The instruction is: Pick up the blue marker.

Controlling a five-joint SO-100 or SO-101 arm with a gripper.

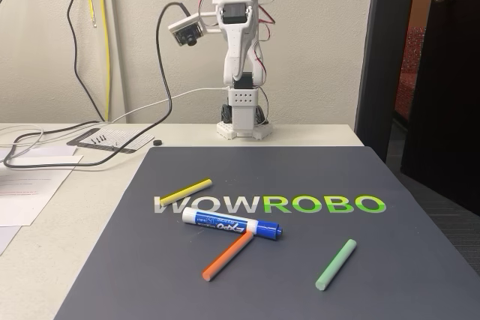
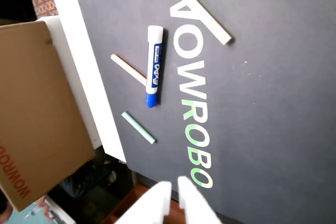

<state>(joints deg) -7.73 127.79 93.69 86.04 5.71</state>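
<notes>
Folded upright at the back of the bench (image 1: 75, 245), my white plastic fingers (image 2: 175, 195) nearly together and empty, I have yet to reach: the thick white-barrelled, blue-capped marker (image 1: 231, 225) lies on the dark mat (image 1: 405, 275), its cap touching a thin orange stick (image 1: 227, 255).

My gripper (image 2: 174, 190) sat at the bottom edge, white fingertips nearly together. Blue marker (image 2: 153, 65) lay on the dark mat (image 2: 273, 108), orange stick (image 2: 128, 69) touching it. Green stick (image 2: 138, 127) apart, yellow stick (image 2: 212, 23) across the WOWROBO lettering (image 2: 191, 85).
</notes>
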